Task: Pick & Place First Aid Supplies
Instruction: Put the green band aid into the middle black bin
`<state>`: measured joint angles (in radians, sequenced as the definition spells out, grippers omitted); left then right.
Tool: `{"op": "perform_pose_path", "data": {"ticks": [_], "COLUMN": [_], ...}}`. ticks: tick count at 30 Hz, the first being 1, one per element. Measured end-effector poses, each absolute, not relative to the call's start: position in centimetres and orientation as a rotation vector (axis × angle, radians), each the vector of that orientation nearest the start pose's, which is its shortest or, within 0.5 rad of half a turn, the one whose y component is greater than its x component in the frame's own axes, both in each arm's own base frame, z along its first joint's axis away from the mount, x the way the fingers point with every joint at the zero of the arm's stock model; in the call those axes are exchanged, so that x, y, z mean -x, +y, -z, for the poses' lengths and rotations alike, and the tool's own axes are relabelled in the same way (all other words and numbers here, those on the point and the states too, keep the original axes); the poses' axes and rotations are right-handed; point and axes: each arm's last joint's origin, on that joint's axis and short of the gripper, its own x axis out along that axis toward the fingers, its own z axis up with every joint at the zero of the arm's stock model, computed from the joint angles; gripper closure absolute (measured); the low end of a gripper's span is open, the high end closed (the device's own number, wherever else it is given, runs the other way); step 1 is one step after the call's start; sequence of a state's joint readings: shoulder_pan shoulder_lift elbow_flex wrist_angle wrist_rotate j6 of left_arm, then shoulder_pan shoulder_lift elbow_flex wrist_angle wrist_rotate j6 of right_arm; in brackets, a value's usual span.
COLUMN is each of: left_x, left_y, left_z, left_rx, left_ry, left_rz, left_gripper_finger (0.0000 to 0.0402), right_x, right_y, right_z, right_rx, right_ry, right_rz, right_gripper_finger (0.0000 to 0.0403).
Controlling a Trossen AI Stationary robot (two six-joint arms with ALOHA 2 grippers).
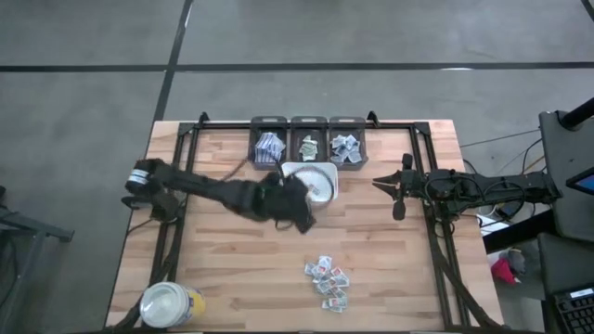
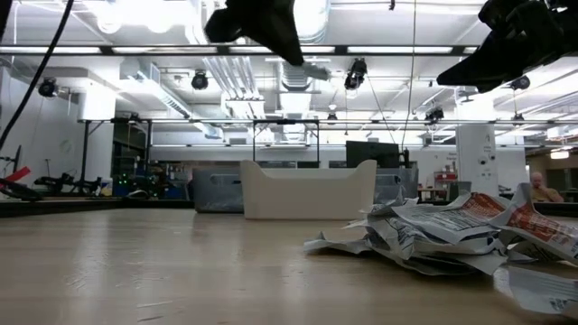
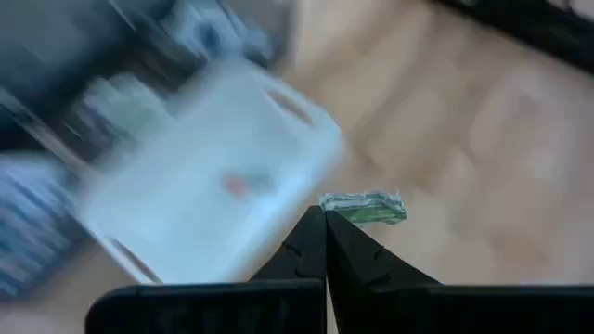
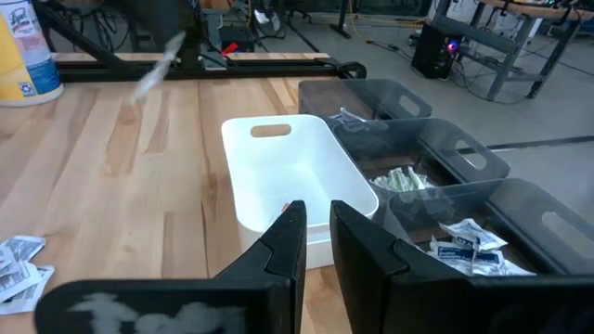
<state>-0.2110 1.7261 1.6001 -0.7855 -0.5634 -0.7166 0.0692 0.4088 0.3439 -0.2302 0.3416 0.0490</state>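
left wrist view: left gripper (image 3: 325, 215) pinches a green-printed packet (image 3: 364, 206) at its fingertips, beside the white tray (image 3: 213, 186); right gripper (image 4: 314, 215) slightly parted, holding nothing, near grey bins (image 4: 436, 158).

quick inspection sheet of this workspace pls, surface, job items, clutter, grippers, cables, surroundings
surface: wooden table, white tray near the middle.
job's things: loose pile of packets on the near side; three dark bins at the far edge hold sorted packets; one green packet pinched at the left fingertips.
clutter: yellow jar with a white lid at a near corner.
grippers: left gripper shut on the green packet, beside the tray; right gripper waits empty at the right, slightly parted.
cables: bundle trailing off the right arm's base.
surroundings: grey floor; workshop benches and ceiling lights beyond the table.
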Motion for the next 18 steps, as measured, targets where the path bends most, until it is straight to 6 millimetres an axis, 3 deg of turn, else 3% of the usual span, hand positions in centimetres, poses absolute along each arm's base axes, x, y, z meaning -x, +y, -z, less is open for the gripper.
{"op": "perform_pose_path", "data": {"ticks": [4, 8, 13, 18], "left_x": [-36.6, -37.2, -37.5, -37.3], "left_y": [-1.9, 3.1, 9.7, 15.3], "left_z": [-34.4, -35.1, -34.8, -32.7], "left_rx": [0.213, 0.157, 0.187, 0.257], "left_ry": [0.614, 0.611, 0.603, 0.647], "left_rz": [-0.679, -0.716, -0.708, -0.733], "left_gripper_finger": [0.0401, 0.0401, 0.0401, 0.0401], "right_x": [-11.7, -11.7, -11.7, -11.7], "right_y": [-0.2, -0.2, -0.2, -0.2], "right_z": [-22.5, -22.5, -22.5, -22.5], "right_rx": [0.012, 0.013, 0.033, 0.038], "right_ry": [0.283, 0.283, 0.286, 0.287], "right_rz": [0.277, 0.278, 0.275, 0.274], "right_gripper_finger": [0.0351, 0.0351, 0.0351, 0.0351]}}
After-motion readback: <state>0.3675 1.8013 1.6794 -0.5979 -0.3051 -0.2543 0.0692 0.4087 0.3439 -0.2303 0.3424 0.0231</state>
